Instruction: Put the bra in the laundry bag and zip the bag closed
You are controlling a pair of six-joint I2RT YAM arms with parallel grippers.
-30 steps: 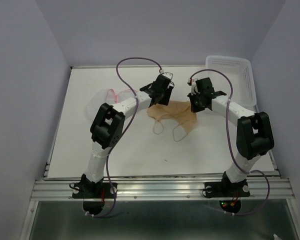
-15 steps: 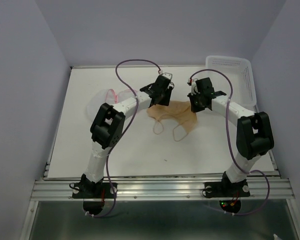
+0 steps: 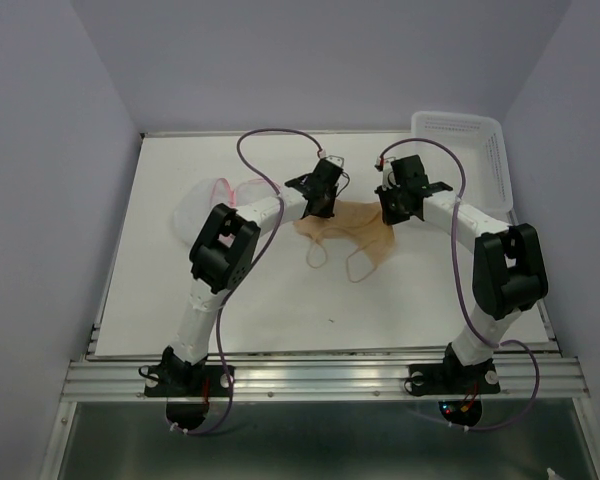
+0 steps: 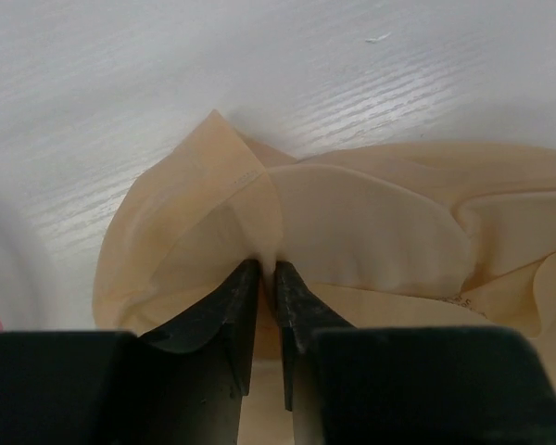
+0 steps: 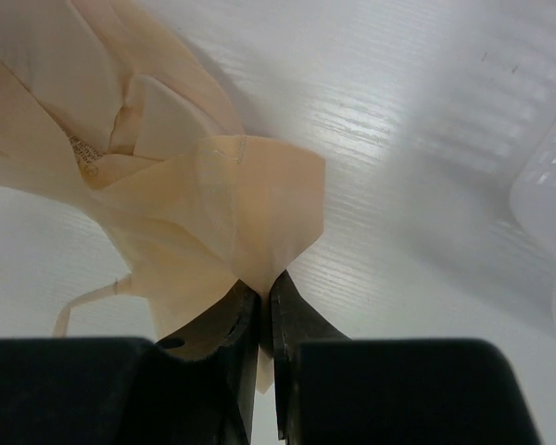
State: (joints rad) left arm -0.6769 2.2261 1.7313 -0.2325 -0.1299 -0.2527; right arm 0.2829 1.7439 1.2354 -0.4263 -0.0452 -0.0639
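The peach-beige bra point(image 3: 352, 226) lies spread near the table's middle, its thin looped straps point(image 3: 358, 266) trailing toward me. My left gripper point(image 3: 320, 208) is shut on the bra's left edge; the left wrist view shows fabric point(image 4: 352, 222) pinched between the fingertips. My right gripper point(image 3: 388, 210) is shut on the bra's right edge, where the right wrist view shows a fold point(image 5: 259, 204) clamped in the jaws. The translucent white mesh laundry bag point(image 3: 212, 200) with pink-red trim lies to the left, beside my left arm.
A rigid white perforated plastic basket point(image 3: 470, 150) stands at the back right corner; its edge shows in the right wrist view point(image 5: 551, 195). Purple cables loop above both arms. White tabletop point(image 3: 310, 300) stretches toward the near edge.
My left gripper has rotated and dropped slightly onto the bra's left edge; the arm's elbow shifted a little right. The right arm and the bra have barely moved.
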